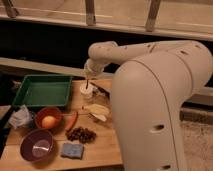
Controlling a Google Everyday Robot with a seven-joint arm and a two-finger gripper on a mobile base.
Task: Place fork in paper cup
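The fork is too hidden to make out; a thin dark sliver hangs from the gripper (89, 84) straight above the cup (86, 90), and whether that sliver is the fork cannot be told. The jaws are almost shut, most likely pinching something.

One big white arm (160, 100) fills the right side and bends over one wooden bench (100, 150). One green tray (42, 91) lies at the back left. There are two bowls: a purple bowl (36, 145) at the front left, and a red bowl (48, 118) behind it with one orange ball inside. One pile of dark fruit (81, 134) sits mid-bench, one blue sponge (72, 150) in front of it, one red pepper (73, 121) beside the red bowl. The one cup, small, round and cream-white, stands just right of the tray.
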